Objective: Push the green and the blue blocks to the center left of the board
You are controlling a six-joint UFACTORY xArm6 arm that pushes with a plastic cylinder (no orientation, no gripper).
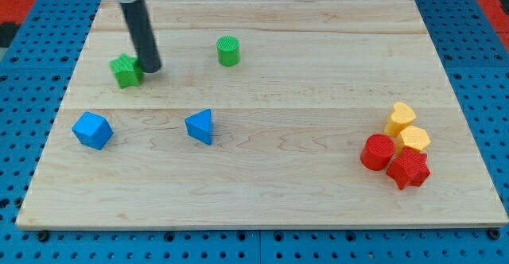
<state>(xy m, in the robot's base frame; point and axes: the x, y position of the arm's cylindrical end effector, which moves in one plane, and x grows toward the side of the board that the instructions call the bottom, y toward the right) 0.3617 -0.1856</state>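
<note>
Start at the view's bottom edge, where you see the pale wooden board (262, 208) resting on a blue pegboard surface (24, 153). Nearest you on the view's right sits a tight cluster: a red star-shaped block (409, 168) at the bottom, a red cylinder (378, 152) touching it on its left, a yellow hexagonal block (414, 138) just above the star, and a yellow heart-shaped block (400, 118) touching the top of that one.

Move to the view's left and you find a blue cube-like block (91, 130) near the board's left edge, about mid-height. To its right, well apart from it, stands a blue triangular block (200, 126).

Farther up, a green star-shaped block (126, 70) lies in the upper left part of the board. My arm carries no fingers, only a dark rod, and my tip (151, 70) rests touching or just beside that green block's right side. The rod rises from there toward the view's top edge. To the right of the tip, clearly apart from it, a green cylinder (228, 51) stands upright, the farthest block from you.
</note>
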